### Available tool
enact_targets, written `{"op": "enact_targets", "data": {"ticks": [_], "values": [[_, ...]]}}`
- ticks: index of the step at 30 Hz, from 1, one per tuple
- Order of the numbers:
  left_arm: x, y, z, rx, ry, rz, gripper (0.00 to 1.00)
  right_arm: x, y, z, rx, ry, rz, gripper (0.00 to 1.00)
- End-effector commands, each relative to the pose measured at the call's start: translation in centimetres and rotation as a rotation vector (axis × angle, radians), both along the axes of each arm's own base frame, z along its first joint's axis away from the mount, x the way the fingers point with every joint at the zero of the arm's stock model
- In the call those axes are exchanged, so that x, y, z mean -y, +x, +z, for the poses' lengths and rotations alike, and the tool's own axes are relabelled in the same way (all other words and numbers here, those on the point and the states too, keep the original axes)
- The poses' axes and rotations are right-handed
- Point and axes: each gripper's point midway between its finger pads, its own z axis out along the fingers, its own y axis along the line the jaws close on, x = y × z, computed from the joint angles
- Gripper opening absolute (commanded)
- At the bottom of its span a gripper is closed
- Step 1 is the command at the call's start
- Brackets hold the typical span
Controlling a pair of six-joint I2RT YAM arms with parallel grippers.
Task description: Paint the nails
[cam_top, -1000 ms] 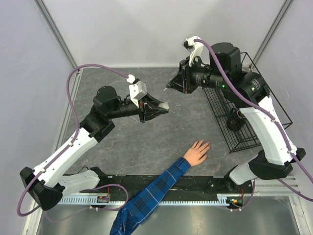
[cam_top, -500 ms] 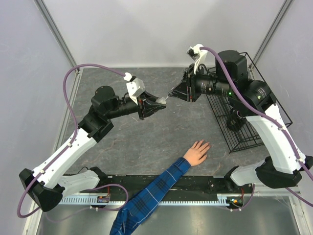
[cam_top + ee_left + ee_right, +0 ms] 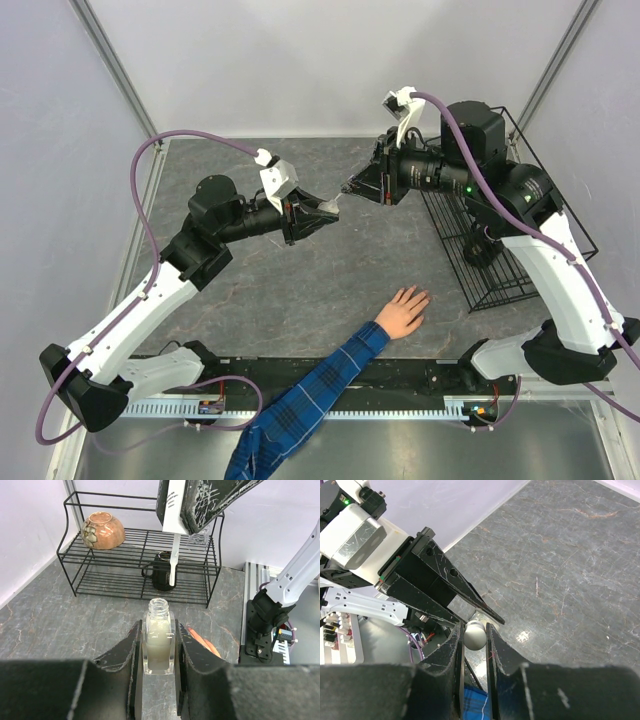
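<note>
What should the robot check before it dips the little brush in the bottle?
1. Left gripper shut on the bottle, bottle upright: ok.
2. Bottle top off, neck open: ok.
3. Right gripper shut on the brush, by its white cap: ok.
4. Brush tip lined up over the bottle's mouth: cannot tell. It hangs just above, not yet inside.
5. Hand lying flat on the table, away from both arms: ok.
6. Nails bare or painted: cannot tell, too small to see.

Right pincer [image 3: 474,629] clamped on white round cap [image 3: 474,636], left pincer [image 3: 486,613] just beyond, grey marbled table [image 3: 560,555]
</note>
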Motion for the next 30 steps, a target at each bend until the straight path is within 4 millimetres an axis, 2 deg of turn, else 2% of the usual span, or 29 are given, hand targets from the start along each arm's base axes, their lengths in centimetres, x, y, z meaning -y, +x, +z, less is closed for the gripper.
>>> {"op": "enact_targets", "data": {"ticks": [1,30], "values": [[-0.2,-0.2,2.3,0.105,-0.021,-0.015,0.02,-0.6,0.0,0.4,0.008,0.026,0.015,0.00],[0.1,-0.5,3.1,0.108,-0.038,-0.043,0.02,-0.6,0.3,-1.4,-0.025,-0.002,0.007,0.00]]}}
